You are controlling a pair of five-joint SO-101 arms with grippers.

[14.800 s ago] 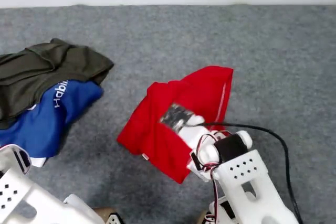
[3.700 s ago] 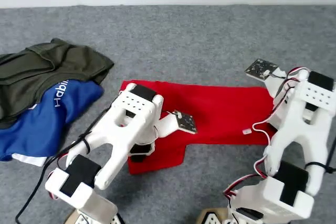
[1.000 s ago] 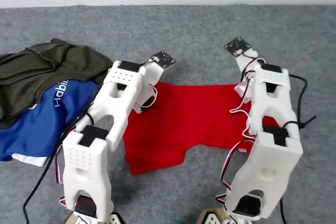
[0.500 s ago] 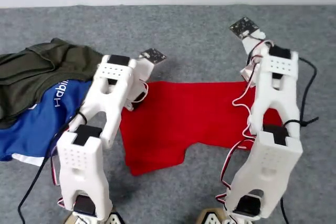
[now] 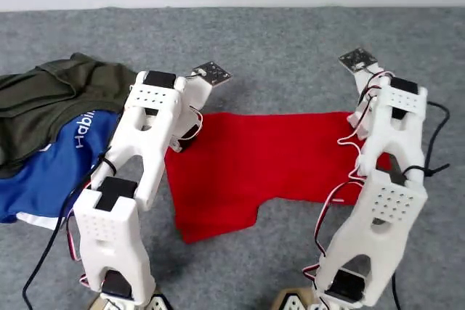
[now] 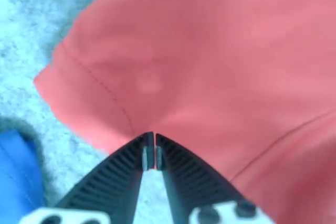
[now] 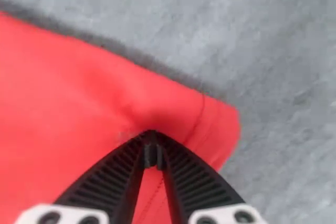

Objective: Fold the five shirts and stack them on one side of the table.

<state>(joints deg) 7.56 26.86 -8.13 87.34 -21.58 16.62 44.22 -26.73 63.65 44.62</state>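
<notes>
A red shirt point(image 5: 269, 161) lies spread flat across the middle of the grey table point(image 5: 276, 49). My left gripper point(image 6: 150, 153) is shut on the red shirt point(image 6: 210, 61) at its far left corner, and the cloth puckers toward the tips. My right gripper point(image 7: 151, 154) is shut on the red shirt point(image 7: 63, 93) near its far right corner, close to the hem. In the high view both arms reach over the shirt's two ends and hide the fingertips. A dark olive shirt point(image 5: 65, 99) lies crumpled on a blue shirt point(image 5: 62, 165) at the left edge.
A bit of white cloth point(image 5: 36, 219) shows under the blue shirt. The far side and the right of the table are bare grey felt. A pale wall runs along the table's far edge.
Both arms have moved apart, the left one leftward and the right one rightward, drawing the shirt's far edge out wider and flatter. Much earlier the shirt lay bunched.
</notes>
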